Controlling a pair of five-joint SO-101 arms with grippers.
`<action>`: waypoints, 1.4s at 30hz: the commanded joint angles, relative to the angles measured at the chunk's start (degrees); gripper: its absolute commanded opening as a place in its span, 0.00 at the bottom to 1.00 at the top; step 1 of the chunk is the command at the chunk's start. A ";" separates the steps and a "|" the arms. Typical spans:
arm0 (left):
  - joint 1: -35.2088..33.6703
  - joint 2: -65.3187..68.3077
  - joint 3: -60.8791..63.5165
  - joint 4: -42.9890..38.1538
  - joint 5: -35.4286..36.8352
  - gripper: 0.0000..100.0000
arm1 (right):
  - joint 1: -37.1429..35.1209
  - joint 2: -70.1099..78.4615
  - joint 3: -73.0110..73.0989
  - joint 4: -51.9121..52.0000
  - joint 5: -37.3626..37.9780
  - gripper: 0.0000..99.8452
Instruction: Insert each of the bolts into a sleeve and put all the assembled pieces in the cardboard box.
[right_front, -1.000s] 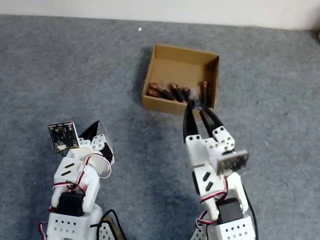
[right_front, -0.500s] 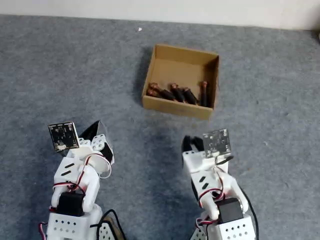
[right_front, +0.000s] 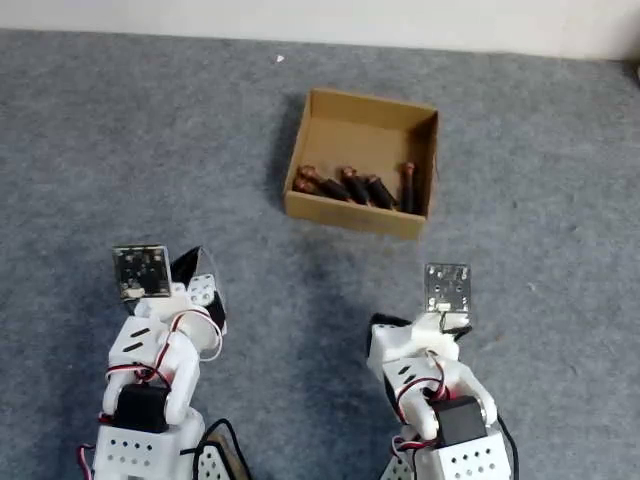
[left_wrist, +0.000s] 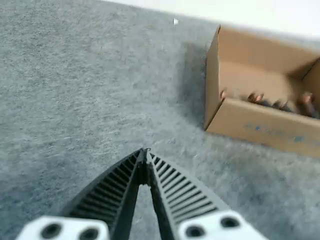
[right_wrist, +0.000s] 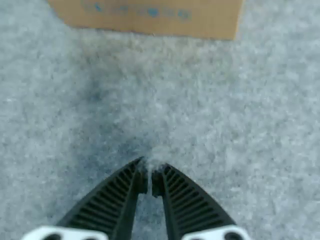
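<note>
The cardboard box (right_front: 352, 215) stands open on the grey carpet at the upper middle of the high view. Several dark bolt-and-sleeve pieces (right_front: 355, 186) lie in a row along its near wall, and their ends show over the box wall in the left wrist view (left_wrist: 260, 98). My left gripper (left_wrist: 145, 153) is shut and empty, low over bare carpet, well short of the box (left_wrist: 265, 132) and to its left. My right gripper (right_wrist: 149, 175) is shut with nothing in it, pointing down at carpet a short way in front of the box's near wall (right_wrist: 145, 15).
Grey carpet (right_front: 150, 140) surrounds the box on all sides. A pale wall strip (right_front: 300, 15) runs along the far edge. Both arm bases, the left (right_front: 150, 400) and the right (right_front: 440, 420), sit at the near edge with a gap of carpet between them.
My right arm has drawn back from the box's near wall toward its base and folded down, and its fingers stayed shut. The left arm shifted only slightly.
</note>
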 joint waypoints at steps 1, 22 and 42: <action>1.89 -0.22 1.36 4.84 -3.16 0.01 | 0.84 -0.66 8.31 0.40 -0.18 0.01; 2.24 -0.22 1.36 29.89 -15.82 0.01 | 0.84 -0.40 8.31 7.08 -0.09 0.01; 2.24 -0.31 1.36 33.41 -15.56 0.01 | 0.84 -0.84 8.31 9.63 -0.18 0.01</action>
